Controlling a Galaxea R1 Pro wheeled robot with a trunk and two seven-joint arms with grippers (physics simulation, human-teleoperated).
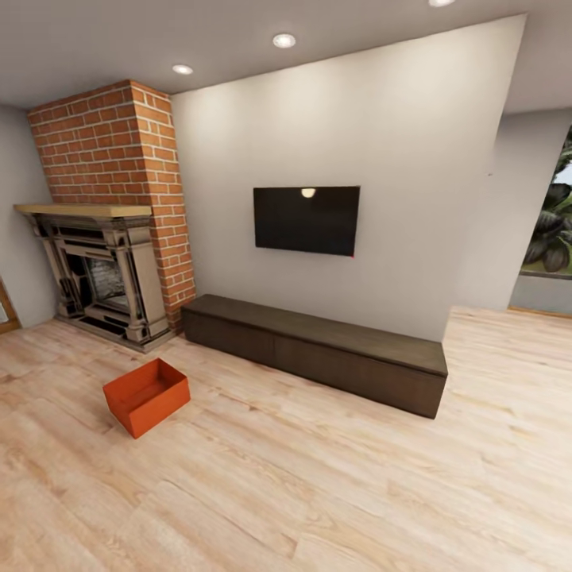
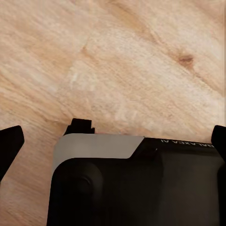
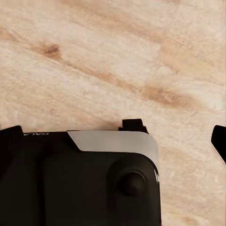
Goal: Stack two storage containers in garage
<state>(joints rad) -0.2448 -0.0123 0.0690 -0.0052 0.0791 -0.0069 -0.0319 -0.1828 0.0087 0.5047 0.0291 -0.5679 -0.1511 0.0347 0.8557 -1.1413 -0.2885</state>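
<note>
One orange-red open-topped storage container [image 1: 147, 395] sits on the light wood floor of the living room, in front of the fireplace, at the lower left of the head view. It looks empty and stands turned at an angle. In the left wrist view my left gripper [image 2: 113, 141] hangs open over the wood planks and the robot's dark base, with black fingertips [image 2: 9, 143] far apart. My right gripper [image 3: 115, 141] is likewise open above the base, one fingertip [image 3: 219, 141] showing at the frame edge. Neither gripper holds anything. The garage is out of view.
A brick fireplace [image 1: 103, 278] stands at the back left. A long dark low cabinet [image 1: 318, 353] runs along the pale wall under a wall TV [image 1: 307, 219]. A window with plants [image 1: 552, 234] is at the far right. Wood floor [image 1: 318, 492] stretches ahead of me.
</note>
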